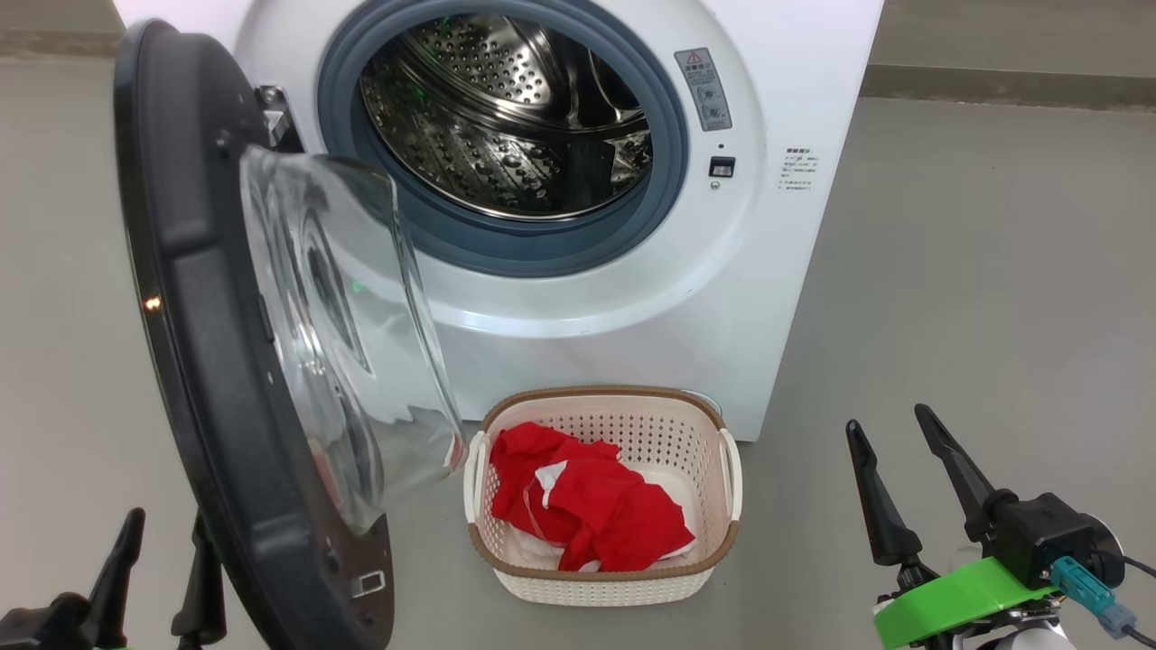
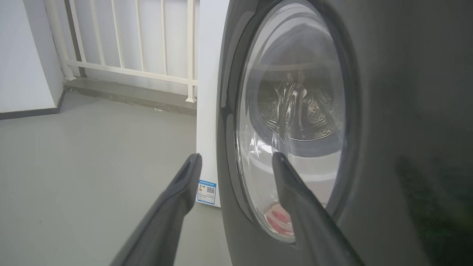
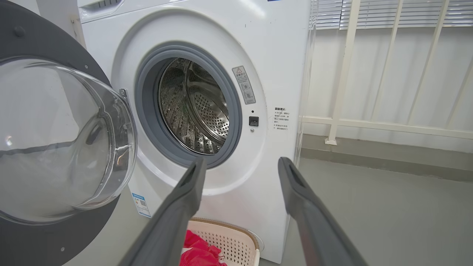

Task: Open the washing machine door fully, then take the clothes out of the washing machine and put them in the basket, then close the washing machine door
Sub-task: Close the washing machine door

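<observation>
Asker: Clothes [image 1: 587, 510], where are they?

Looker: In the basket [image 1: 605, 587]. They make a red and white heap. Its long way goes from 10 o'clock down to 4 o'clock.

Asker: And the basket?

Looker: It sits on the grey floor [image 1: 975, 298], at 6 o'clock in the head view, just in front of the washing machine [image 1: 777, 271]. Its open top faces up. Its long side runs from 9 o'clock to 3 o'clock, with a handle at each end.

Asker: Which way does the washing machine door [image 1: 194, 298] point?

Looker: It stands wide open at 9 o'clock. It is on its edge, so the black rim runs from 12 o'clock to 6 o'clock. The glass bowl bulges toward 3 o'clock. Its low end is near the basket's 9 o'clock handle.

Asker: What is at 12 o'clock?

Looker: The round hole of the machine. Inside the grey ring [image 1: 542, 246] is the shiny drum [image 1: 506, 126] with little holes.

Asker: And the grippers?

Looker: The left gripper [image 1: 167, 519] is at 7 o'clock, on the door's outer side. Its fingers are wide apart, hold nothing and point to 12 o'clock. One finger is close to the door, but I cannot tell if it touches. The right gripper [image 1: 887, 417] is at 4 o'clock, well apart from the basket. Its fingers are spread too, hold nothing and lean toward 11 o'clock.
</observation>
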Tool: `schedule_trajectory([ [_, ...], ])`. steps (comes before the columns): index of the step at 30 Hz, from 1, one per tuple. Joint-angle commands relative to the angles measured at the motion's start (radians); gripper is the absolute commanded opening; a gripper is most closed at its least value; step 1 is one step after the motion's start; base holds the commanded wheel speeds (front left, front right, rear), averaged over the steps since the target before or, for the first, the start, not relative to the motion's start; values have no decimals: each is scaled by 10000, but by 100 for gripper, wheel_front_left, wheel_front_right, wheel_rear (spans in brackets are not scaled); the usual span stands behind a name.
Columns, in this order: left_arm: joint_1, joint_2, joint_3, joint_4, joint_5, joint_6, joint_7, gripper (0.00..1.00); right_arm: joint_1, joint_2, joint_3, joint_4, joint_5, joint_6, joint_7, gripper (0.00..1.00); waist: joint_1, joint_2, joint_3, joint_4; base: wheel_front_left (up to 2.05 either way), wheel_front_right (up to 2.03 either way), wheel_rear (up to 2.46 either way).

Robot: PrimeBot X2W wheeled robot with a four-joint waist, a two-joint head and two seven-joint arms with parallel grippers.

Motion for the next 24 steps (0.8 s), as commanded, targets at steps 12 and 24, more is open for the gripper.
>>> schedule_trajectory([
  [12,-638,608,274,-426,-734,-65,-120,0,-337,-41,230,-250,113,63,-63,100,0,-1,15,47,0,0,0],
  [24,-2035,350,1653,-1395,-6067,137,2586,0,-366,-41,212,-240,194,63,-63,100,0,-1,117,-92,0,0,0],
])
